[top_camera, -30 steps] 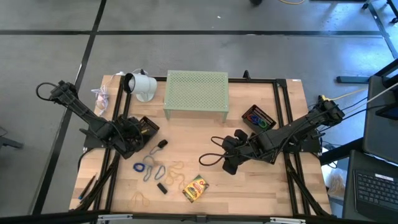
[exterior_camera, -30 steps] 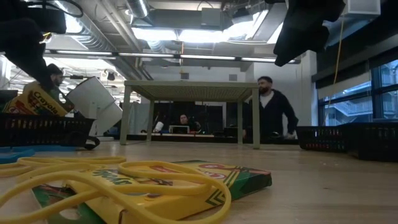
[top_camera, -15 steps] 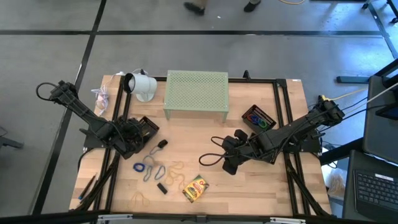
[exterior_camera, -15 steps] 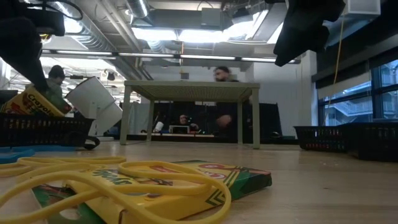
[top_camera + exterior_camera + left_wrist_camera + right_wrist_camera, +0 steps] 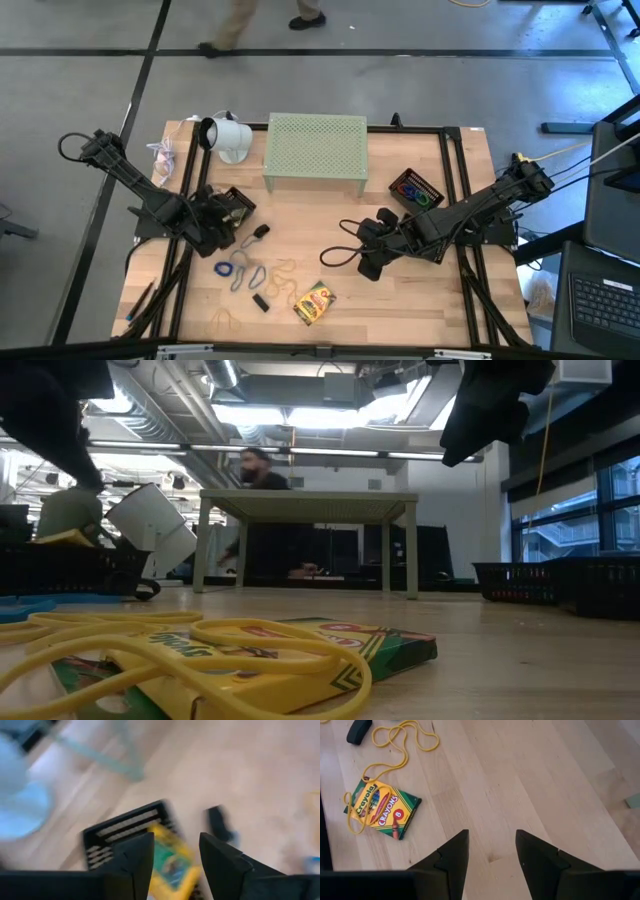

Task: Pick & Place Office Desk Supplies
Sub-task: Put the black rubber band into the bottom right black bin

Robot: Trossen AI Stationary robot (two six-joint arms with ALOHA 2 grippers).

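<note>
the left gripper [image 5: 172,857] hangs with jaws apart over the crayon box [image 5: 172,862] lying in the left black mesh tray [image 5: 125,822], so it should lift straight up clear of the rim; the right gripper [image 5: 490,852] waits part-open over bare bench [image 5: 520,780], another crayon box [image 5: 382,809] near.

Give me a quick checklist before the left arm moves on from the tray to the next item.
1. Crayon box is in the black mesh tray: ok, it lies inside, below the left gripper.
2. Left gripper's fingers apart and empty: ok, nothing is between them.
3. Left gripper clear of the tray: cannot tell, the views do not show the gap.
4. Right gripper out of the way: ok, it hovers open over bare wood at mid-table.
5. Next items visible: ok, a second crayon box under yellow rubber bands, and blue clip rings.
</note>
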